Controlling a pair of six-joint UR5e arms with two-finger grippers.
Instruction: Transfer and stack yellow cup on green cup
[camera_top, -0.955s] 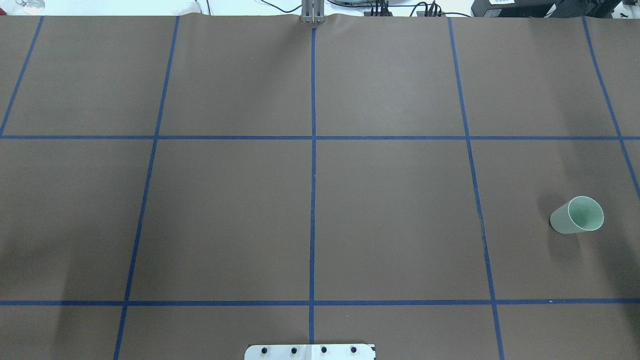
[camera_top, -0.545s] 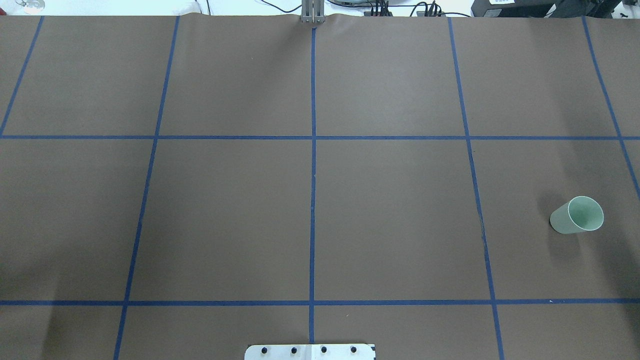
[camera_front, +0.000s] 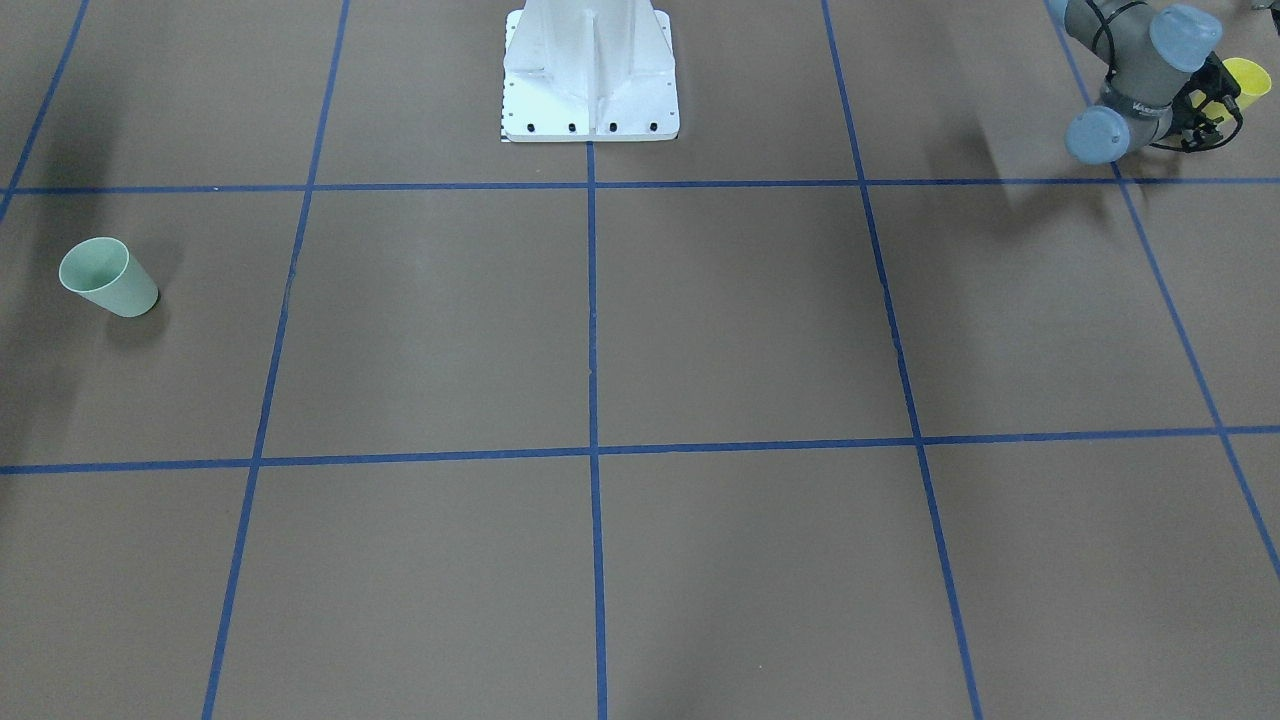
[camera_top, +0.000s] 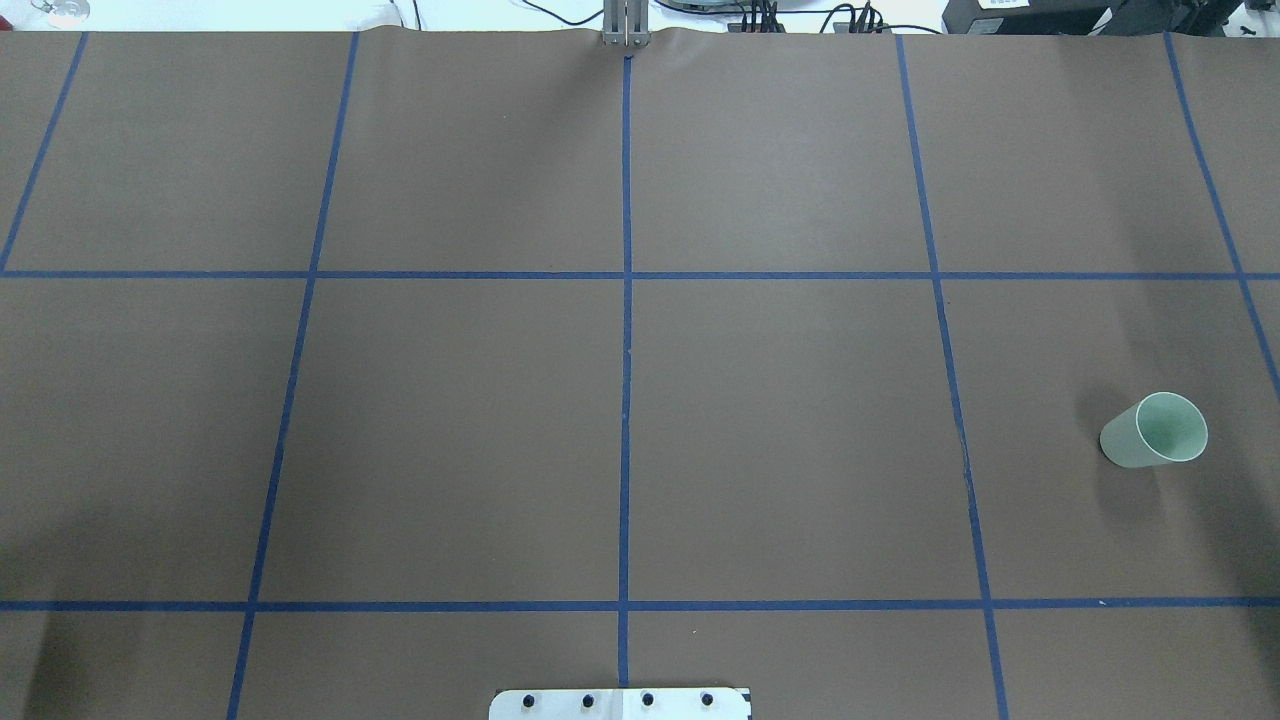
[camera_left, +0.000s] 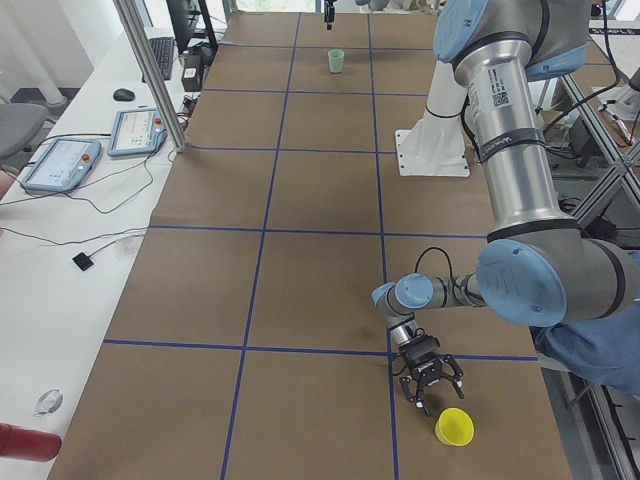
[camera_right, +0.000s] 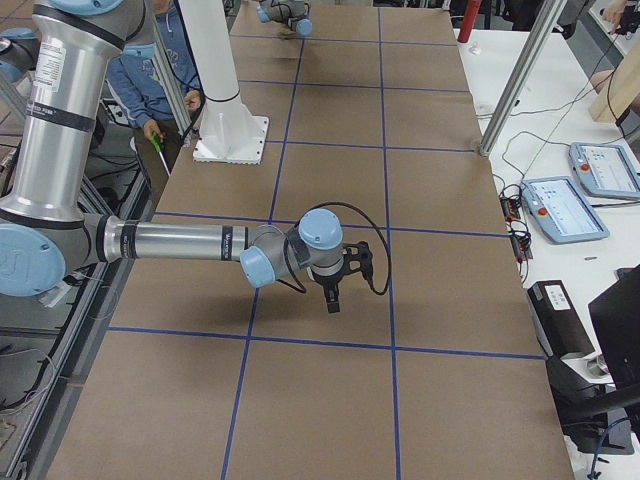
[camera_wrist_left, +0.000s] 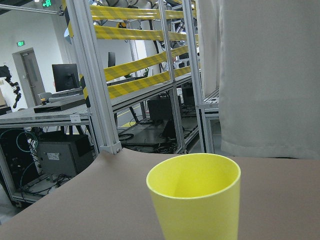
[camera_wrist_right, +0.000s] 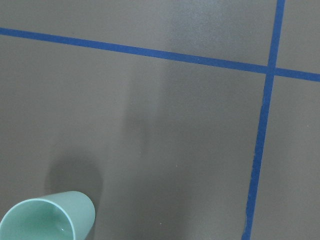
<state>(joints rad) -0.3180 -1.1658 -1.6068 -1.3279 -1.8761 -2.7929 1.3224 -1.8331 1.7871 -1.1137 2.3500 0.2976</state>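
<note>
Yellow cup: small, bright yellow, tapered plastic tumbler (camera_wrist_left: 195, 200), upright with its mouth up, in the upper right corner of the front-facing view; nothing holds it.
Green cup: small, pale mint-green, tapered plastic tumbler (camera_top: 1155, 431), upright and empty at the right edge of the overhead view, well apart from the yellow cup.
Left gripper: black 2-finger tool (camera_left: 430, 388), low over the table just beside the yellow cup, jaws spread apart, clamped on nothing.
Right gripper: (camera_right: 335, 295) hangs above the table, with the green cup at the lower left of its wrist view; jaws apart or together cannot be told.
Surface: brown paper-covered table (camera_top: 450, 430) ruled with blue tape.
Step in hand: judged to be the approach to grasp the yellow cup.
Technique: set 1 finger on each side of the wall, below the rim. Close gently, since thin plastic probably flexes. Lift straight up before carrying.
Risk: a finger nudging the wall may tip the light cup.
</note>
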